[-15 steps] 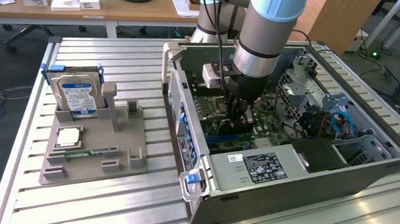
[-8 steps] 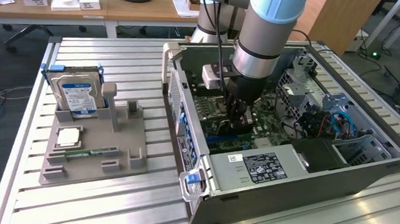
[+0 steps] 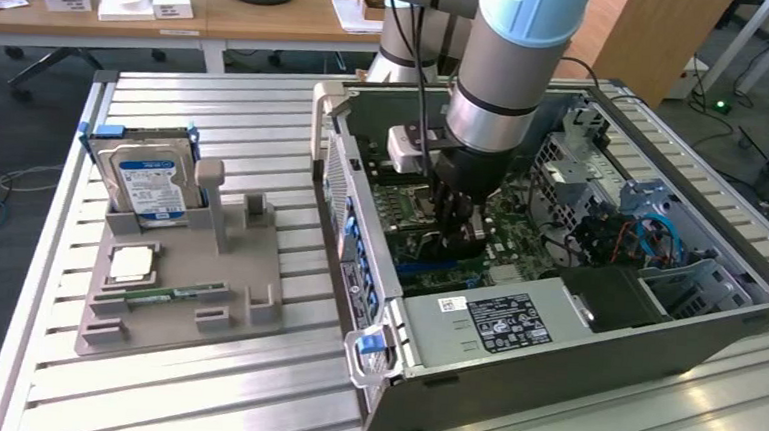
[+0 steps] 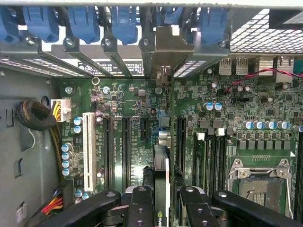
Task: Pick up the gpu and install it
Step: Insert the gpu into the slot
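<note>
You've got matt black plastic fingers [image 4: 142, 208], gpu [image 4: 161, 189] with green circuit board edge, glossy green motherboard [image 4: 132, 142], grey sheet-metal case [image 3: 590, 358], ribbed brushed-metal desk [image 3: 186, 394], matt grey plastic holder [image 3: 207, 285], glossy-labelled hard drive [image 3: 146, 181]

My surroundings: a blue-labelled hard drive [image 3: 150, 183] upright in a grey holder [image 3: 187, 279] on the slatted table [image 3: 146, 391], with a memory stick [image 3: 176, 292] lying in the holder's front slot. Beside it, on the exterior view's right, the open computer case [image 3: 592, 328] exposes its motherboard [image 4: 132, 137], white expansion slot [image 4: 88, 151], and what appears to be an empty processor socket [image 4: 258, 187].
</note>
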Tool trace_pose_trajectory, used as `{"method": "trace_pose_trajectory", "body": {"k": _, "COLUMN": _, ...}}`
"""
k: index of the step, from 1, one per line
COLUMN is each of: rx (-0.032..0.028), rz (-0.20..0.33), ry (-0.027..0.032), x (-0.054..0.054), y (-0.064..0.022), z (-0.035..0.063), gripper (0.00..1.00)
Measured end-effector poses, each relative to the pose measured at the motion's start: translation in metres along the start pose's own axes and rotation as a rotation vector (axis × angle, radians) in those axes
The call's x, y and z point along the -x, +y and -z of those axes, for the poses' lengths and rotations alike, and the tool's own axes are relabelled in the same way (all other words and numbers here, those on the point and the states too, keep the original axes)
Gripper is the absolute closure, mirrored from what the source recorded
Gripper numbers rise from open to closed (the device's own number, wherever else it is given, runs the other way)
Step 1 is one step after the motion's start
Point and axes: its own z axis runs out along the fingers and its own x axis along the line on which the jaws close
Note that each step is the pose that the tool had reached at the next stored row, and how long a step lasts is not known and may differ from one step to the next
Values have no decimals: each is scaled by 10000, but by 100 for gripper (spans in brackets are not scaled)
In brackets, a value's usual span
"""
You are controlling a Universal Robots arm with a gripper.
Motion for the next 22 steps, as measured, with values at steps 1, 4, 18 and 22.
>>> {"method": "trace_pose_trajectory", "body": {"k": 1, "rx": 1, "rz": 0, "ry": 2, "x": 0, "y": 1, "z": -4, "gripper": 74}}
{"method": "trace_pose_trajectory", "body": {"k": 4, "rx": 5, "rz": 0, "ry": 8, "x": -2, "y": 4, "z": -15, "gripper": 74}}
{"method": "trace_pose_trajectory", "body": {"k": 18, "rx": -2, "rz": 0, "ry": -4, "x": 1, "y": 3, "z": 2, "gripper": 74}}
{"method": "trace_pose_trajectory", "body": {"k": 22, "rx": 0, "rz": 0, "ry": 0, "x": 1, "y": 3, "z": 25, "gripper": 74}}
